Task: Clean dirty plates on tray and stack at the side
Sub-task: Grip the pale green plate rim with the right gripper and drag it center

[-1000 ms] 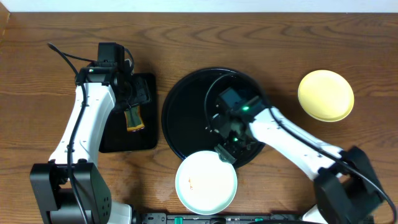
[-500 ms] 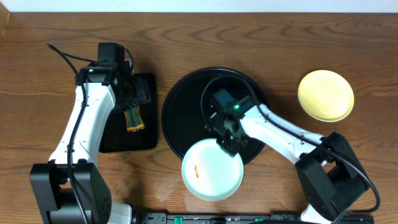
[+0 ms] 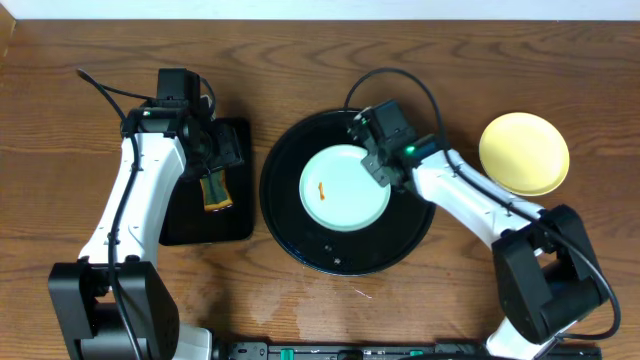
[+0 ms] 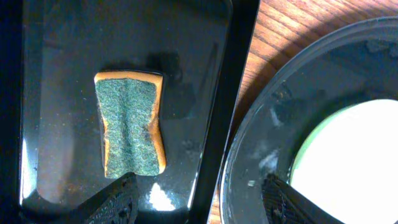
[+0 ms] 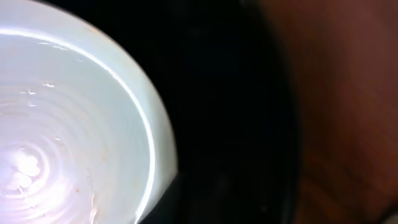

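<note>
Right tool [image 3: 376, 166] sits at the upper-right rim of the pale mint round plate [image 3: 344, 188], grip unclear. The plate lies mid-frame on the glossy black round tray [image 3: 285, 215]. Left tool [image 4: 199, 202] is spread near a green sponge [image 4: 130, 132].

The mint plate [image 3: 345, 187] bears an orange smear [image 3: 320, 190]; the tray [image 3: 285, 215] is glossy black.

The right claw [image 3: 380, 168] hides its own fingertips, so its grip is unclear. Just beside it the plate [image 5: 68, 124] looks blurred and is cut off.
</note>
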`<state>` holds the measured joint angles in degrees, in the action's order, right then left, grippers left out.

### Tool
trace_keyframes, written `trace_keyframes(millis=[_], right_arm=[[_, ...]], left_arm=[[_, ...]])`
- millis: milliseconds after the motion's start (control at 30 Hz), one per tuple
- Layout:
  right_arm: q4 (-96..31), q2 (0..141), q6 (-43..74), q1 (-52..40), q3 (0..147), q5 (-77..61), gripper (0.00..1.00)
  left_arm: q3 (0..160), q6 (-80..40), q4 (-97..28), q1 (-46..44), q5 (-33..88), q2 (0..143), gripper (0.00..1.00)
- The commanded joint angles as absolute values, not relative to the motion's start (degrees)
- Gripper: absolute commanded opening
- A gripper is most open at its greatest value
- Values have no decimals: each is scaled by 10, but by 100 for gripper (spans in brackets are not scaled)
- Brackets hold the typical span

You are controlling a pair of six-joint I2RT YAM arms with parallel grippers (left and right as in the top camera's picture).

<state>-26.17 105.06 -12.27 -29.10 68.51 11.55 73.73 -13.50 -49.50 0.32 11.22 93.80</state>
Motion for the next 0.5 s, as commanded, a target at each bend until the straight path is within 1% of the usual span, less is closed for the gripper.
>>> trace_keyframes(millis=[0, 33, 100, 167, 233, 300, 333, 400, 467], right_arm=[[-269, 1045, -94, -274, 698, 129, 38], [-280, 1042, -68, -267, 700, 117, 43], [-312, 1040, -7, -238, 701, 3, 50], [-329, 1046, 39, -211, 701, -110, 51], [-334, 1053, 93, -189, 700, -183, 51], [-333, 1063, 154, -175, 700, -214, 43], [-329, 1073, 181, -172, 700, -213, 42], [-311, 1091, 193, -172, 700, -204, 45], [-277, 1114, 201, -172, 700, -204, 45]], left_arm=[[730, -134, -497, 6, 111, 942, 65], [730, -134, -497, 6, 111, 942, 65], [730, -134, -497, 6, 111, 942, 65], [730, -134, -497, 6, 111, 942, 65], [730, -134, -497, 6, 111, 942, 65], [730, -134, -497, 6, 111, 942, 65], [730, -134, -497, 6, 111, 942, 65], [730, -134, -497, 6, 111, 942, 65], [730, -134, -497, 6, 111, 942, 65]])
